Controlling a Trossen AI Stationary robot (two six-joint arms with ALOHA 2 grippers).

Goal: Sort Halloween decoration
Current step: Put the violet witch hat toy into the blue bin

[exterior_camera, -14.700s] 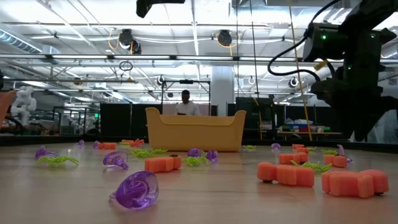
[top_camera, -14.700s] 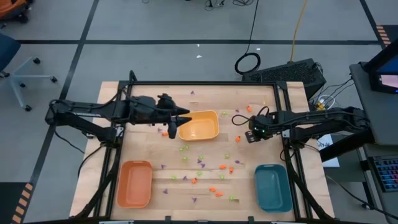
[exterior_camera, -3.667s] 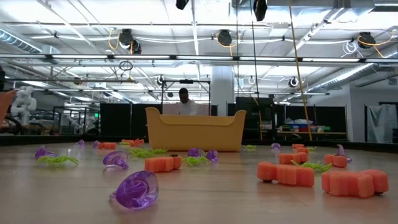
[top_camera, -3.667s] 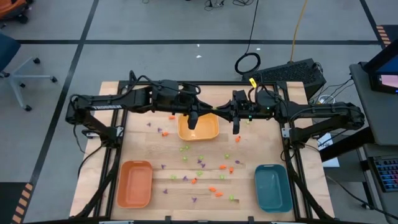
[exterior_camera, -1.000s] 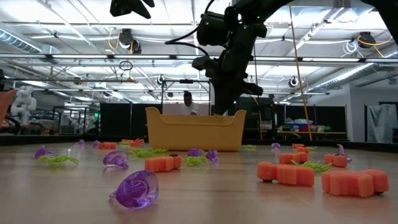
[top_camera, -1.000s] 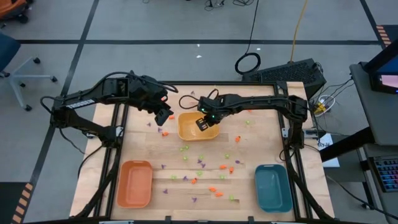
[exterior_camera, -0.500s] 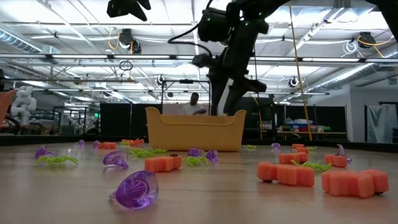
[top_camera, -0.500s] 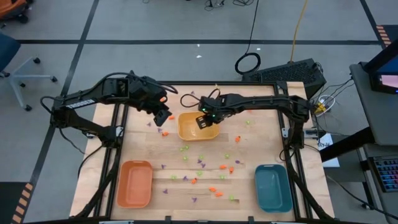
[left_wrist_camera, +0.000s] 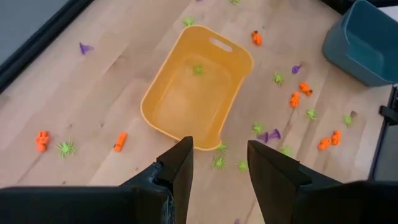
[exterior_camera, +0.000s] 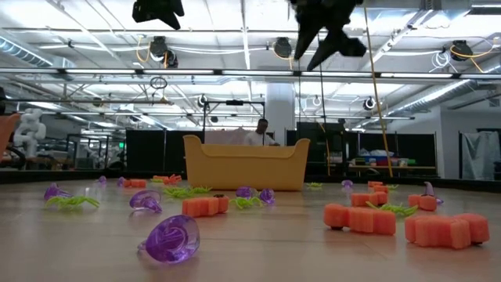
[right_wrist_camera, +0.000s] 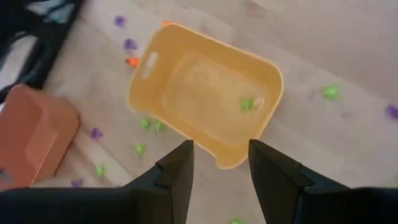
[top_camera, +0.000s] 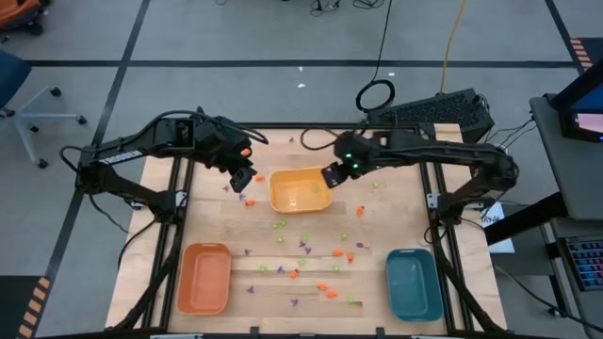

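Overhead and table-level views of a sorting table. In the level view both claws are cut off by the upper edge, and the yellow tray [exterior_camera: 245, 164] hides the pieces behind it; a person shows only partly above its rim.

The left claw [top_camera: 243, 177] hangs above the table just beside the yellow tray's [top_camera: 301, 190] left end, its arm reaching in from the left. Its fingers [left_wrist_camera: 180, 163] stand apart with nothing between them. The right claw [top_camera: 332, 176] hangs at the tray's right end, arm stretched in from the right, fingers [right_wrist_camera: 179, 165] likewise parted and empty.

One green piece [right_wrist_camera: 248, 103] lies inside the yellow tray. The other small orange, green and purple pieces [top_camera: 308, 252] lie scattered on the table [top_camera: 367, 282], mostly between the yellow tray and the orange tray [top_camera: 204, 277] and teal tray [top_camera: 413, 282]. They are too small to tell which way each points.
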